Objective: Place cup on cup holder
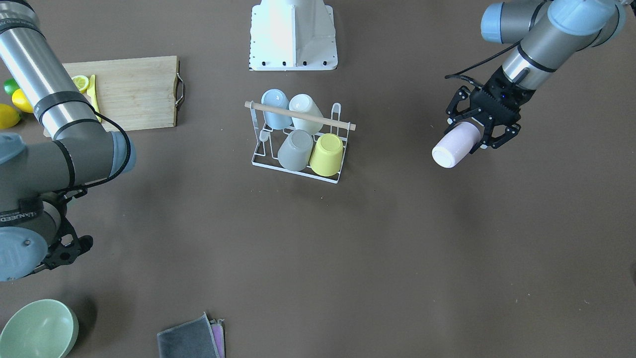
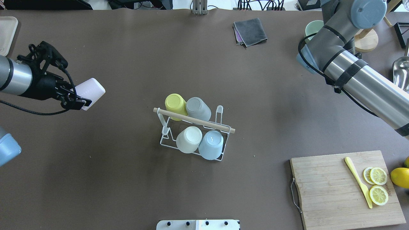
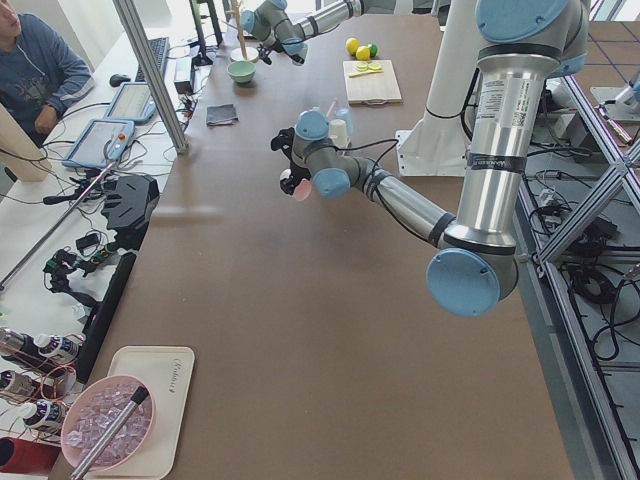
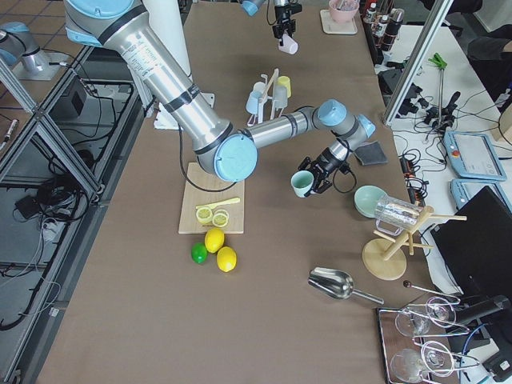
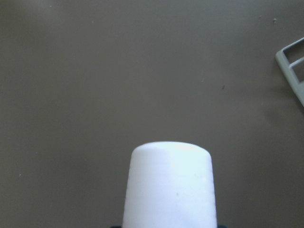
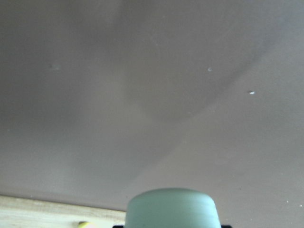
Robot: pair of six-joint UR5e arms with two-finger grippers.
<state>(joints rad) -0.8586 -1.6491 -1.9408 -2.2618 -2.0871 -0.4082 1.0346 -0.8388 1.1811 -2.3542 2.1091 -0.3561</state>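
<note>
Left gripper, cup held — table, likely matte

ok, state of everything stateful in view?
left hand: shut on pink cup
pink cup: held, in the air
right hand: shut on green cup
green cup: held, in the air
cup holder: four pegs filled, two free

Brown table, cup holder, cutting board, folded cloths, green bowl, lemon
</note>
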